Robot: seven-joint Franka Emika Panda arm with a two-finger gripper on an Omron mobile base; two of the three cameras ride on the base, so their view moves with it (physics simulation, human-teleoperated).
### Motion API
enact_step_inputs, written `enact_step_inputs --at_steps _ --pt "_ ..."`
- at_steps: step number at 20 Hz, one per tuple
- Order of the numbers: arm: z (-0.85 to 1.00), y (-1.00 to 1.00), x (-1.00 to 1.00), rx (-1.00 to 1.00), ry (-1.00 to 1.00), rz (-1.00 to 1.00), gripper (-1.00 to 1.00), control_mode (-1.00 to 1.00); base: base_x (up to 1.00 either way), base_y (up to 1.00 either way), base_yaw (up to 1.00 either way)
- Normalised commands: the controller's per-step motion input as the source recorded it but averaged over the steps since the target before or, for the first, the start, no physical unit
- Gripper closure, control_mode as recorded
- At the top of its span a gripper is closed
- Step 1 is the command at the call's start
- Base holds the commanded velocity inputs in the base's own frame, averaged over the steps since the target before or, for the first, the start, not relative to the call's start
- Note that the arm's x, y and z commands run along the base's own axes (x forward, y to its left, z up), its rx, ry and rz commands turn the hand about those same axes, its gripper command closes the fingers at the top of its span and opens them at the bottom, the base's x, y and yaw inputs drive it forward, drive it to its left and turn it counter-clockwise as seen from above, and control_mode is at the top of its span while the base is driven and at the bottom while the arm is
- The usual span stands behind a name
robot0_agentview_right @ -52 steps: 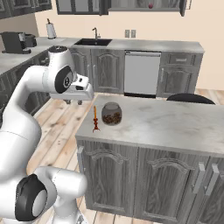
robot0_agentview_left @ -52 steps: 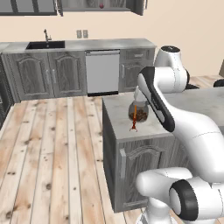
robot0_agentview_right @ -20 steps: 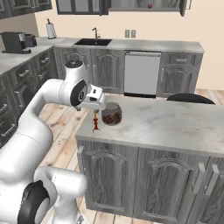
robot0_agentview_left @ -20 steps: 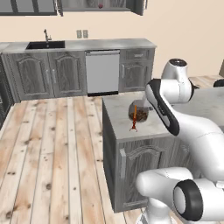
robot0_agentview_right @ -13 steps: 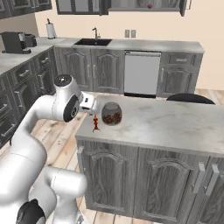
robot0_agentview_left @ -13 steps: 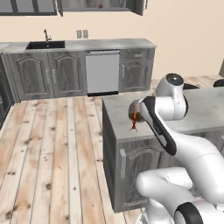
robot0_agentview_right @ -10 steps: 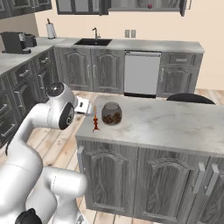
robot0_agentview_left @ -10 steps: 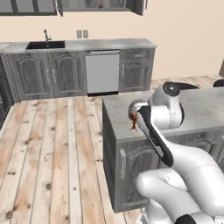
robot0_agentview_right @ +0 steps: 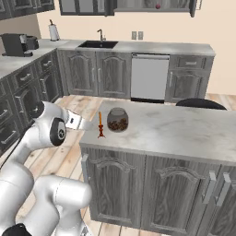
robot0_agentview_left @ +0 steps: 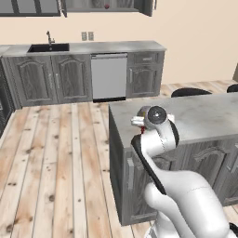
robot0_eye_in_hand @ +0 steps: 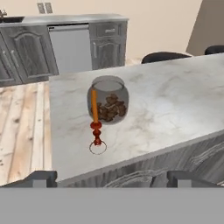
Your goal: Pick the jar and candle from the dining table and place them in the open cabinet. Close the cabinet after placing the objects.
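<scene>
Partly, the candle hides the jar; fingers spread wide, empty.

Bright even light (rendered), slightly soft focus.

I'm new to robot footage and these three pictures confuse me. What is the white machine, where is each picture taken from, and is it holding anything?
It is a white robot arm on a wheeled base in a rendered kitchen. Two cameras ride behind it, one on each side; the third sits on its hand and looks along the fingers. The gripper is open and holds nothing, level with the edge of the dining table. On that marble top stand the candle, an orange taper in a red holder, and close behind it the jar of brown pieces. High on the far wall is the cabinet, its doors open.
</scene>
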Motion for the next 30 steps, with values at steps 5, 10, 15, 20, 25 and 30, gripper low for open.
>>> enact_step_inputs --at_steps 5,10,15,20,25,30 --pt "0.0 0.07 0.01 -0.01 0.01 -0.19 -1.0 -1.0 0.0 0.0 0.0" --pt "-0.01 0.07 0.0 0.0 -0.04 -0.02 -1.0 -1.0 0.0 0.0 0.0" --pt "-0.28 0.16 0.0 0.0 -0.13 0.0 -1.0 -1.0 0.0 0.0 0.0" --pt "-0.27 0.07 0.0 0.0 -0.18 -0.03 -1.0 -1.0 0.0 0.0 0.0" --pt "-0.14 0.08 0.07 0.0 -0.17 -0.03 -1.0 -1.0 0.0 0.0 0.0" --pt "-0.05 0.02 0.07 0.0 -0.11 -0.05 -1.0 -1.0 0.0 0.0 0.0"
